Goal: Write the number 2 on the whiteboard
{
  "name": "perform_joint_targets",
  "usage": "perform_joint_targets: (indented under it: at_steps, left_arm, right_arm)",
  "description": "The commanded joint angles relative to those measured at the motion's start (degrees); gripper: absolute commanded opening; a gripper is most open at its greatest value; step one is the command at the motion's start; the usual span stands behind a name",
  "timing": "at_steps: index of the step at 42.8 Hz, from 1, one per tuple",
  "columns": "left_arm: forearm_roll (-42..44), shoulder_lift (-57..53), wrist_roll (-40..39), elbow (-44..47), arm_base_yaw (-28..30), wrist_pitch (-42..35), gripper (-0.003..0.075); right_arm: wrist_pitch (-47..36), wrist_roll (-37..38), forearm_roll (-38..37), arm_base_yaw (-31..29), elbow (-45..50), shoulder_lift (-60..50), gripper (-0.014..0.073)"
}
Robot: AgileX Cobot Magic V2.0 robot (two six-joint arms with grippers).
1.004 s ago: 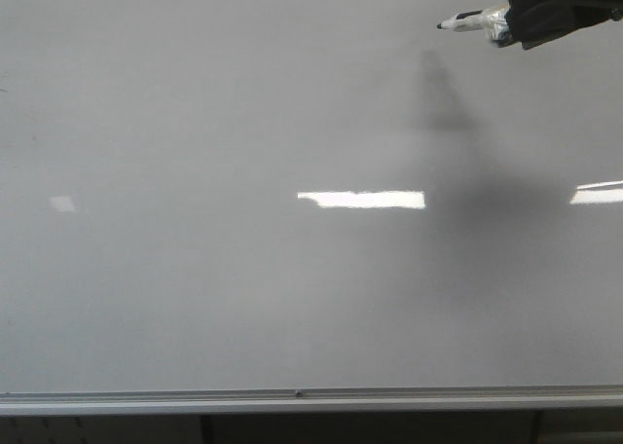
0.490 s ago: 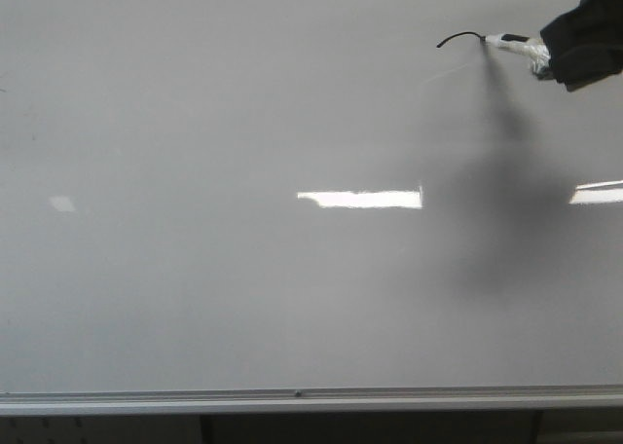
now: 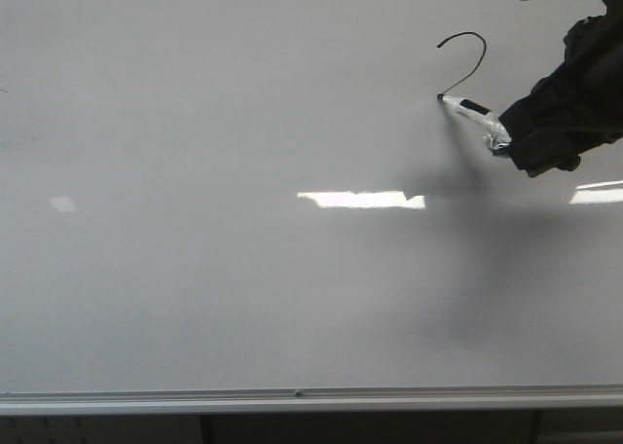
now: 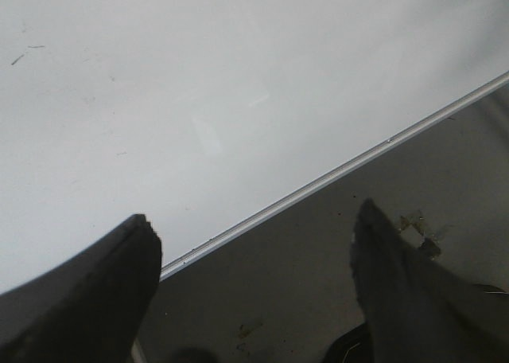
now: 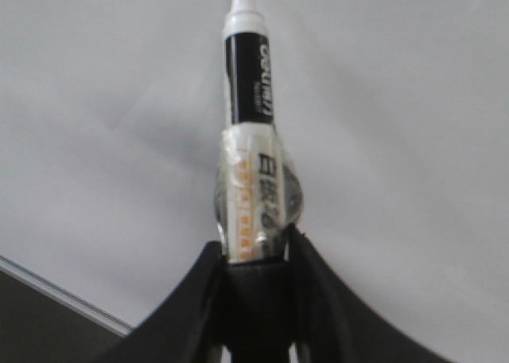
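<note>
Right gripper (image 3: 526, 137) clenched the taped marker (image 3: 474, 113), tip pressed to the whiteboard (image 3: 243, 298) so the half-drawn number 2 (image 3: 465, 59) lacked only its base; left gripper (image 4: 254, 243) spread, idle.

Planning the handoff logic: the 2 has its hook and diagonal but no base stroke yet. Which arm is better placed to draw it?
Right. The right gripper is shut on the marker, whose tip sits at the diagonal's lower end of the number 2. The left gripper is open, empty, near the whiteboard bottom rail.

Pale grey whiteboard (image 3: 195, 269), black stroke (image 3: 469, 59), black-and-white marker (image 5: 248, 140)
</note>
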Motion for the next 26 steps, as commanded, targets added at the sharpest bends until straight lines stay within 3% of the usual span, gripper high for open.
perform_joint_targets:
  at_steps: [1, 9, 17, 26]
  left_arm:
    - [-0.14, -0.71, -0.69, -1.51, 0.2, -3.34, 0.0494]
    - [-0.1, -0.71, -0.69, -1.51, 0.2, -4.47, 0.0494]
    - [-0.1, -0.71, 0.09, -1.51, 0.2, -6.68, 0.0494]
    - [-4.73, -0.39, 10.73, -1.74, -4.05, -6.56, 0.0494]
  right_arm:
    - [-2.12, -0.42, 0.68, -2.29, -1.63, -1.59, -0.0069]
    - [1.31, -0.42, 0.68, -7.15, -1.63, -1.59, -0.0069]
    - [6.88, -0.42, 0.7, -7.23, -2.05, -5.26, -0.0069]
    - [19.33, -1.27, 0.7, -6.44, -2.11, -16.03, -0.0069]
